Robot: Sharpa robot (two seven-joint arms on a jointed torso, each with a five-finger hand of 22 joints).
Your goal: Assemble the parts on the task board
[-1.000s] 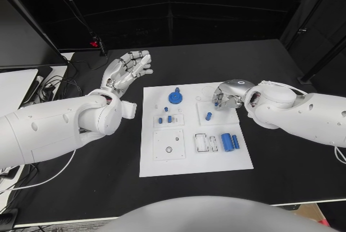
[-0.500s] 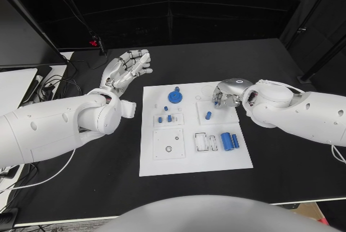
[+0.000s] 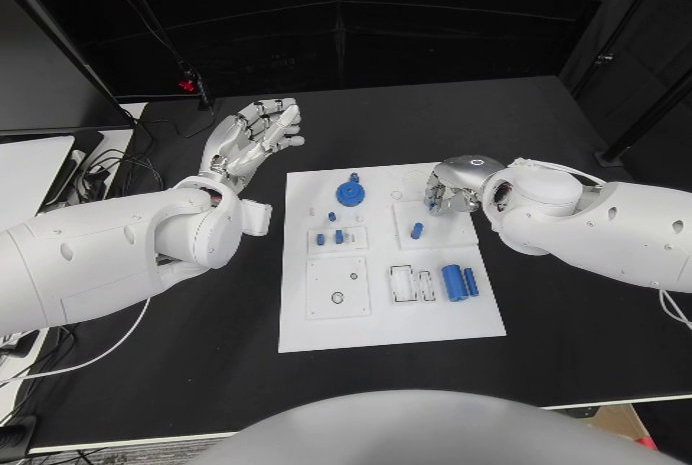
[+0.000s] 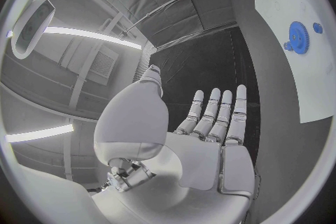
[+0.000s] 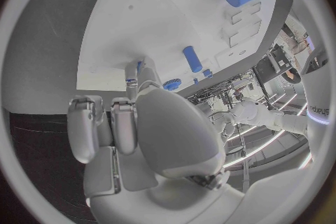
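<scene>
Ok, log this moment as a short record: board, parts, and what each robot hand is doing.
board: white task board in the middle of the black table
parts: blue gear near the far edge; two blue cylinders side by side on the right
left robot hand: fingers spread, off the board, holding nothing
right robot hand: fingers curled, over the board's far right corner; contents cannot be told

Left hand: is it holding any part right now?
No. The left hand is off the task board, over the bare black table, fingers spread and nothing in them.
</scene>
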